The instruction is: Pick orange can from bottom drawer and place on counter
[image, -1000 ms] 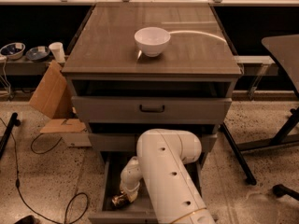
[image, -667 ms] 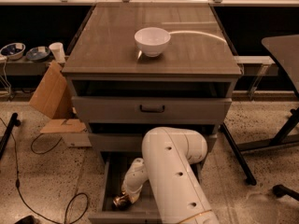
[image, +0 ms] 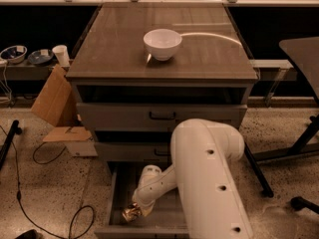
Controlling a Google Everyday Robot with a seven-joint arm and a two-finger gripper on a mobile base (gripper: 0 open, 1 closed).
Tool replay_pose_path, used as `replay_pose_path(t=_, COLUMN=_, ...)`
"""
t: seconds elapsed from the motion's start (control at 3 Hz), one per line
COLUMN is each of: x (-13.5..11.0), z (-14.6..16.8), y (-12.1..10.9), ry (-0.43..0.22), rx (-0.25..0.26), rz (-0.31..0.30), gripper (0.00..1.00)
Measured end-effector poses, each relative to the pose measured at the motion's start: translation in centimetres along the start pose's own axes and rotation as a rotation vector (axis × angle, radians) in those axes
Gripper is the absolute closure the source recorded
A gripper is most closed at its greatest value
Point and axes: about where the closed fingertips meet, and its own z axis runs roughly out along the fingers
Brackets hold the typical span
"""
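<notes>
The bottom drawer (image: 117, 190) of the grey cabinet is pulled open, with its grey inside showing. An orange can (image: 129, 214) lies at the drawer's front left. My white arm reaches down into the drawer and my gripper (image: 138, 209) is at the can, touching or just over it. The arm's big elbow (image: 207, 148) hides the right half of the drawer. The counter (image: 109, 49) is the glossy wood-grain top of the cabinet, well above the gripper.
A white bowl (image: 162, 44) stands on the counter. The top drawer (image: 159, 116) sits above. Cardboard (image: 52, 101) leans at the cabinet's left. A shelf holds bowls (image: 14, 54) and a cup (image: 61, 55). Cables (image: 50, 156) lie on the floor. A dark table leg (image: 304, 138) is at right.
The arm's elbow has shifted a little to the right and up. The gripper has risen.
</notes>
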Motion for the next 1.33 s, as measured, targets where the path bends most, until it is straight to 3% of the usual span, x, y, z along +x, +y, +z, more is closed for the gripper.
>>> replay_pose_path(t=1.0, x=-6.3, z=-20.2, y=2.0, ry=0.141, rx=-0.023, rz=0.033, gripper=1.00)
replay_pose_path(t=1.33, x=-6.7, z=-27.6, y=0.7, ry=0.191, rx=0.002, rz=0.059, gripper=1.00)
